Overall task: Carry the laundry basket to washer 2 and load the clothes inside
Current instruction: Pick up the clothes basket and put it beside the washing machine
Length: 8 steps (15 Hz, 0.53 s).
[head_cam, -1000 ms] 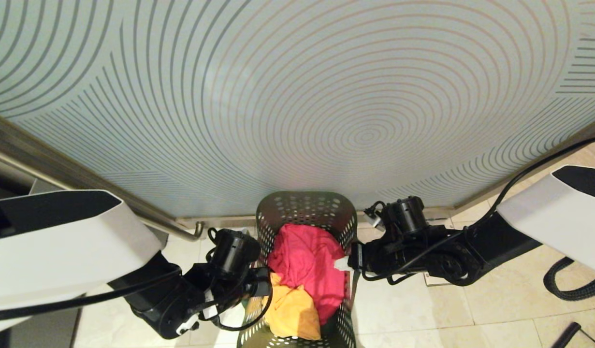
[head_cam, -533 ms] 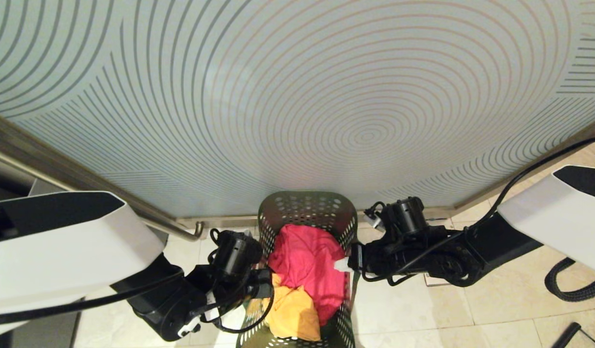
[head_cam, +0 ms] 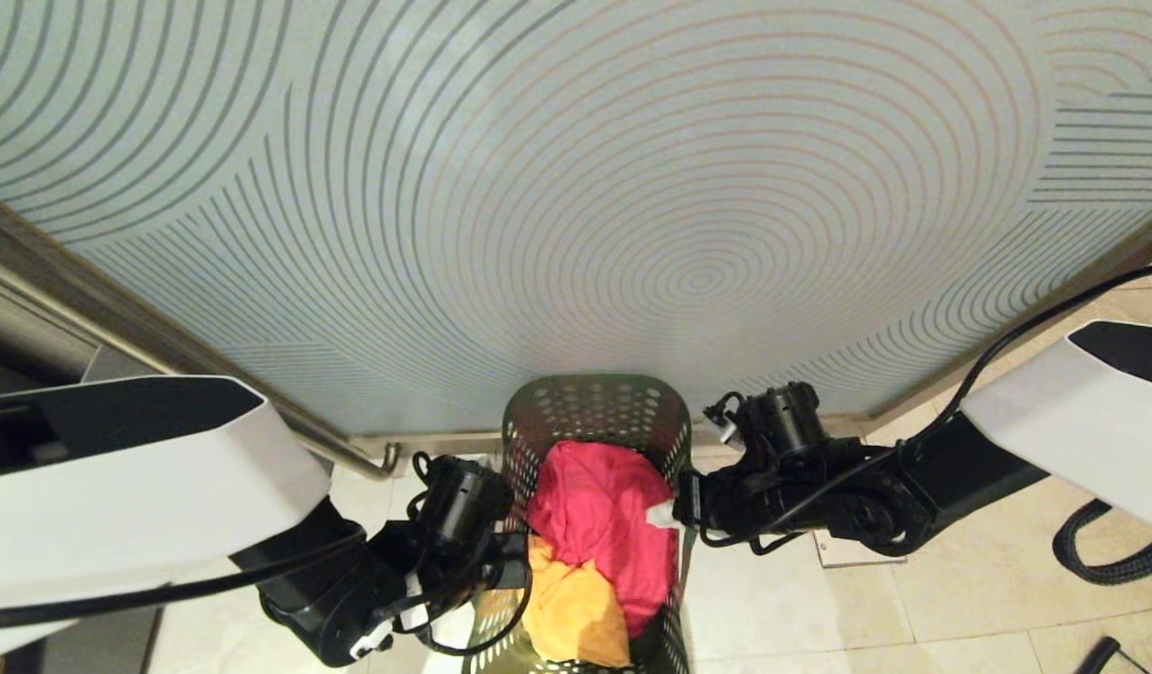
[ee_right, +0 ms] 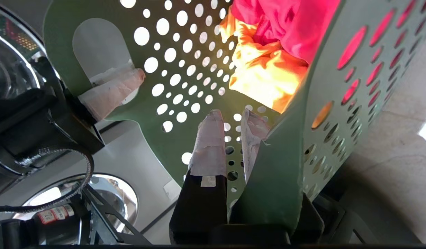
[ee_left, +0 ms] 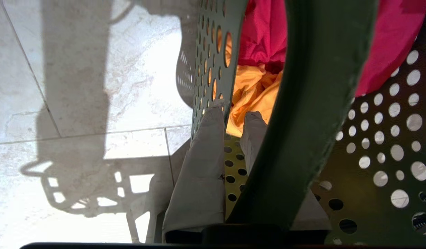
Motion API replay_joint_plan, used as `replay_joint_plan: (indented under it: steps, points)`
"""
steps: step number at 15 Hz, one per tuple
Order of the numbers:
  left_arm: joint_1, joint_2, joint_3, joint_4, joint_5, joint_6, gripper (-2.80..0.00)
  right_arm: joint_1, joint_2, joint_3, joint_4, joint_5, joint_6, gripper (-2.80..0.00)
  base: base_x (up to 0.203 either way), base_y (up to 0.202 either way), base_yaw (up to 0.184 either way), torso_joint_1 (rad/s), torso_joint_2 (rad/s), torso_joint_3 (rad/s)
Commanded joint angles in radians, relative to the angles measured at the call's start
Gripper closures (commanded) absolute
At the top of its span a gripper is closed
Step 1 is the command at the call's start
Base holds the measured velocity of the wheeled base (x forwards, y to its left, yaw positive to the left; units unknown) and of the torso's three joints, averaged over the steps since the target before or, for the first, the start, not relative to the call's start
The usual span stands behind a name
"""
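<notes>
The frosted panel with its concentric rings [head_cam: 576,187] has slid sideways in my head view since a second ago while the green laundry basket [head_cam: 590,412] stays centred between my arms, so I read that as my torso turning with the load and the carry under way, washer 2 not yet before me. My left gripper [ee_left: 233,119] and right gripper [ee_right: 233,119] are each pinched narrow on opposite basket walls. The wrist views show those pinches, and the magenta garment [head_cam: 599,515] over the yellow-orange garment [head_cam: 576,618].
</notes>
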Motion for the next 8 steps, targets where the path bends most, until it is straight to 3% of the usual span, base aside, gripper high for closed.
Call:
replay_joint_plan:
  steps: [1, 8]
  points:
    - [-0.001, -0.014, 0.002, -0.006, 0.002, -0.003, 0.0, 0.008, -0.013, -0.001, -0.003, 0.003, 0.003, 0.0, 0.0, 0.0, 0.0, 0.01, 0.01, 0.202]
    - [-0.013, -0.101, 0.062, -0.004, 0.002, 0.006, 0.0, 0.055, -0.077, -0.001, 0.015, 0.002, 0.02, 0.0, 0.0, 0.0, 0.0, 0.002, 0.0, 0.203]
